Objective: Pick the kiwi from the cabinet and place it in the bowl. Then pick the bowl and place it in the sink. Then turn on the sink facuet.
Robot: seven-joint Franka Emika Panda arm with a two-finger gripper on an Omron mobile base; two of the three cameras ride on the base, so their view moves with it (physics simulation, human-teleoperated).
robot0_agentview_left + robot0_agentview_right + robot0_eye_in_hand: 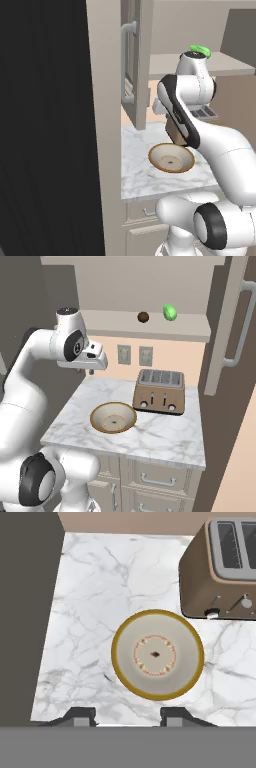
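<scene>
Kiwi (143, 317) on shelf (bowl (157, 654) empty)

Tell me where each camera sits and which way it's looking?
Left base view: behind the arm's left, looking forward and down at the bowl on the counter; the white arm rises at lower right.
Right base view: behind its right, facing bowl, toaster and kiwi on the shelf; arm at left.
Hand view: on the hand, looking down on the bowl; fingertips at bottom.
All three share the bowl.
</scene>
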